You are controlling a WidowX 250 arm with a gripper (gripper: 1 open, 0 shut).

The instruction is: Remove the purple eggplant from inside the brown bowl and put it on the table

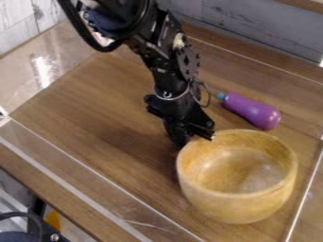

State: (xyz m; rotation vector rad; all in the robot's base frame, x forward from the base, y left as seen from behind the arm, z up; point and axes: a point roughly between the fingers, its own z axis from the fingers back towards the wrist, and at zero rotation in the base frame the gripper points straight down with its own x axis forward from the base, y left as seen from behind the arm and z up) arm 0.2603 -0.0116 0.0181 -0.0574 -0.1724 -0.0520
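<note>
On the surface [89, 113], the bowl [235, 202] sits near right, tilted. The end effector [195, 138] is pressed together on its far-left rim. The eggplant [252, 111] lies on the surface just right of the end effector, beyond the bowl.

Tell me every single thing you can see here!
purple eggplant: one, glossy purple, lying on the table behind the bowl, outside it
brown bowl: one, light-brown wood, front right of the table, nothing visible inside
table: one, brown wood grain, under everything
clear walls: low, see-through, along the table's edges
robot arm: one, black, reaching down from the back left
gripper: one, black, pointing down at the bowl's back-left rim, fingers together
</note>
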